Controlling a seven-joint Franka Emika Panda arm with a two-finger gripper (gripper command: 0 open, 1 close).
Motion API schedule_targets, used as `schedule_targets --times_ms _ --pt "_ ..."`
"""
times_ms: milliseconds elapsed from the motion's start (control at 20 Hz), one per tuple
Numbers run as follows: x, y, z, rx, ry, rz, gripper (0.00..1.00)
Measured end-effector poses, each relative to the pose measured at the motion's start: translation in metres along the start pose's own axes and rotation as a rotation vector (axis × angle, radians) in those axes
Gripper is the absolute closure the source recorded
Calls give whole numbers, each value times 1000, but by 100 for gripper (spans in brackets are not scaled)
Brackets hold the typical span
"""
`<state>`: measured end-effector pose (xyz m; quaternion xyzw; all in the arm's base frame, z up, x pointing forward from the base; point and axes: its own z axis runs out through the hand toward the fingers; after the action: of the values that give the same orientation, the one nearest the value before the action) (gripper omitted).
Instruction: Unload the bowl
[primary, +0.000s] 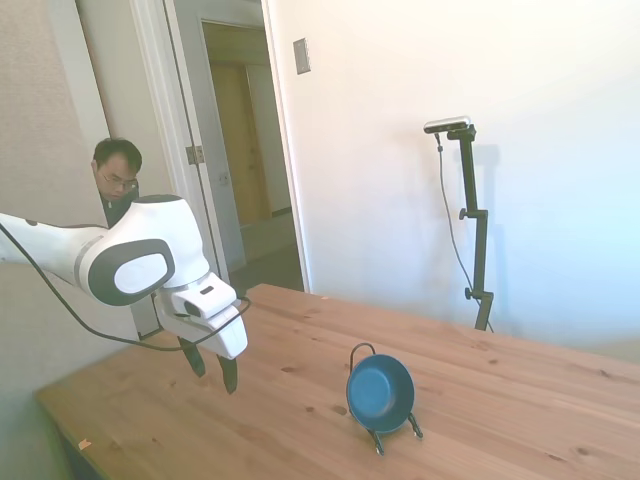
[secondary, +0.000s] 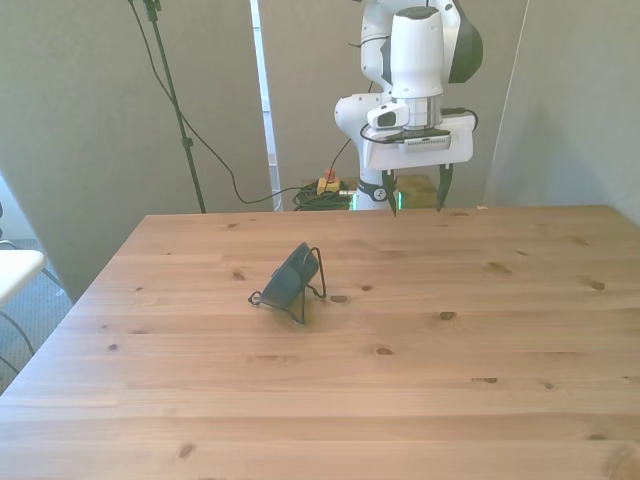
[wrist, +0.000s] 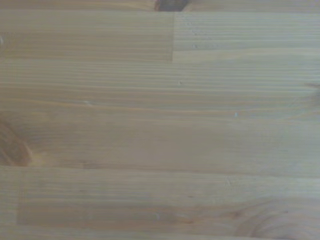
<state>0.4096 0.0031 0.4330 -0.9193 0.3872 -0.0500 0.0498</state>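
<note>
The dark teal-blue bowl (primary: 380, 391) (secondary: 289, 279) stands tilted on its edge in a thin black wire stand (primary: 392, 428) (secondary: 311, 293) on the wooden table (primary: 300, 420) (secondary: 400, 380). My gripper (primary: 211, 368) (secondary: 416, 193) hangs open above the table's far edge, its two dark fingers pointing down with nothing between them. It is well apart from the bowl, toward the front view's right. The wrist view holds only bare wood grain (wrist: 160, 120).
A person (primary: 118, 178) is left of the doorway, behind the arm in the side view. A white object (secondary: 15, 270) sits off the table at the front view's left. Cables (secondary: 320, 188) lie by my base behind the table.
</note>
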Motion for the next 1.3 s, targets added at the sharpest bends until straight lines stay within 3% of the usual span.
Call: schedule_targets --times_ms 300,450,700,1000,1300 --pt "14 17 -10 2 33 -18 0" --pt "34 51 -30 59 86 -58 0" --pt "71 120 -55 145 216 -21 0" --pt "115 155 -46 233 376 9 0" --pt "150 160 -20 268 434 55 0"
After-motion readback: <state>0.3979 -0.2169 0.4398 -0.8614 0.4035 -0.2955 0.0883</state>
